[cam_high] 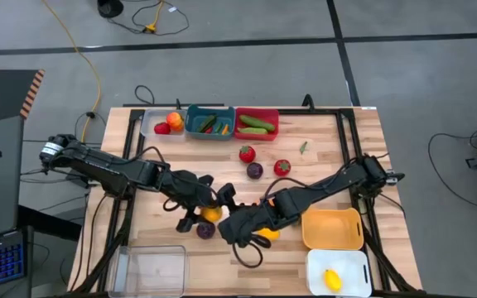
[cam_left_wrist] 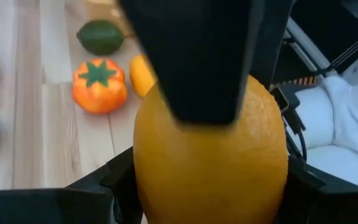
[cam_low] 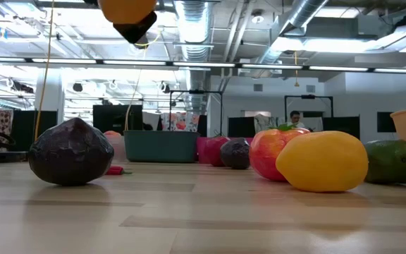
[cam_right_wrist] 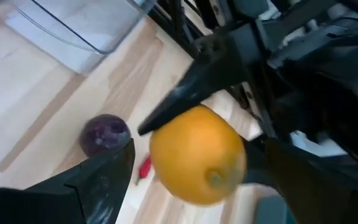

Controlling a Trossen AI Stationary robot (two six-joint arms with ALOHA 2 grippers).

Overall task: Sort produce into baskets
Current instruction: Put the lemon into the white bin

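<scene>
1. Table [cam_high: 321, 141]: pale wood planks with a dark frame. I see both arms reaching in toward the middle.
2. Baskets: pale grey [cam_high: 152, 124], teal [cam_high: 194, 122] and red [cam_high: 259, 132] sit in a row along the far edge, each holding produce. The orange-yellow basket [cam_high: 332, 228] and white basket [cam_high: 339, 269] sit front right, the clear basket [cam_high: 149, 269] front left. A yellow fruit [cam_high: 331, 279] lies in the white one.
3. Left gripper [cam_high: 207, 207]: clamped partway closed on an orange [cam_left_wrist: 210, 162], one finger over the top. In the low view the orange [cam_low: 126, 9] hangs clear above the wood.
4. Right gripper [cam_high: 237, 225]: spread wide, holding nothing. From its wrist view I see the orange [cam_right_wrist: 197, 154] just ahead, between its fingers, but I cannot tell if they touch it.
5. Loose produce mid-table: a red tomato [cam_high: 247, 153], a dark purple fruit [cam_high: 255, 170] and another red tomato [cam_high: 281, 167], close together but apart.
6. Purple cabbage [cam_high: 205, 230]: on the wood just beneath the left gripper, with a small red chili [cam_right_wrist: 144, 167] beside it.
7. Yellow mango [cam_low: 323, 161]: on the wood beside the right gripper, a green fruit [cam_low: 390, 161] next to it.
</scene>
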